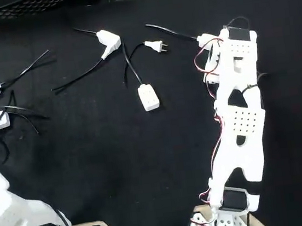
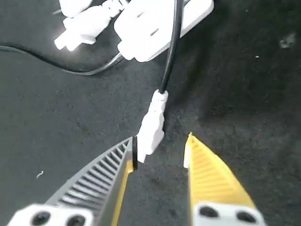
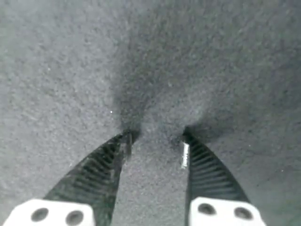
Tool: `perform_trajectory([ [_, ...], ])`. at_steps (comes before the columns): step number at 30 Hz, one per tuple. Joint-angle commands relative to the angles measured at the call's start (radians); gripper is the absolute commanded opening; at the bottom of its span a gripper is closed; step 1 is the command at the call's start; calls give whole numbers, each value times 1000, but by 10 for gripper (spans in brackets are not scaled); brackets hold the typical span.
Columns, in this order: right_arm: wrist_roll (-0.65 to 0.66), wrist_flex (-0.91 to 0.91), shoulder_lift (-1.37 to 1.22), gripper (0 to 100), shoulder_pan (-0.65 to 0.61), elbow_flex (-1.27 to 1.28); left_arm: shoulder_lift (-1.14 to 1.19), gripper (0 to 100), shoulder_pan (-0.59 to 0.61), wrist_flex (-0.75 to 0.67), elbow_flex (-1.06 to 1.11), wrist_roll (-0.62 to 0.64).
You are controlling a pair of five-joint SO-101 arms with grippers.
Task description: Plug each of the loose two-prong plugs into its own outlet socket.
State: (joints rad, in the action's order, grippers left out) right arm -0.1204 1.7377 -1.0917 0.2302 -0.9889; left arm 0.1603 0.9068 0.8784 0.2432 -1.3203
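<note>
– Since the small white plastic two-prong plug (image 2: 151,129) looks light and rigid, with a limp black cord (image 2: 170,52) trailing off it, where would you take it?
– Across its flat body, I'd judge, clear of the prongs; smooth plastic may slip. It lies on the black cloth bench (image 2: 244,84) between the spread jaws of the left gripper (image 2: 160,140), just beside the grey one, near a white outlet block (image 2: 155,23).
– And the right gripper (image 3: 155,136)?
– Jaws apart over bare cloth.
</note>
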Motion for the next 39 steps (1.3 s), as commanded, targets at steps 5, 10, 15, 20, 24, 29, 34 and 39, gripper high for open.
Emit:
perform_trajectory([
  [5, 5, -29, -18, 177, 11, -10, 137, 184, 1, -14, -176, -15],
  [10, 5, -29, -18, 177, 11, -10, 239, 184, -1, -9, -285, -15],
  [15, 5, -29, -18, 177, 11, -10, 316, 149, -4, -8, -334, -14],
  [20, 5, -29, -18, 177, 11, -10, 321, 31, -28, -8, -335, -12],
  [24, 5, -29, -18, 177, 11, -10, 313, 28, -51, -6, -348, 44],
  [29, 5, -29, -18, 177, 11, -10, 230, 29, -93, -2, -326, 158],
  [34, 5, -37, -18, 177, 11, -7, 153, 29, -154, 130, -280, 166],
  [39, 5, -35, -18, 177, 11, -8, 68, 30, -205, 206, -283, 402],
])
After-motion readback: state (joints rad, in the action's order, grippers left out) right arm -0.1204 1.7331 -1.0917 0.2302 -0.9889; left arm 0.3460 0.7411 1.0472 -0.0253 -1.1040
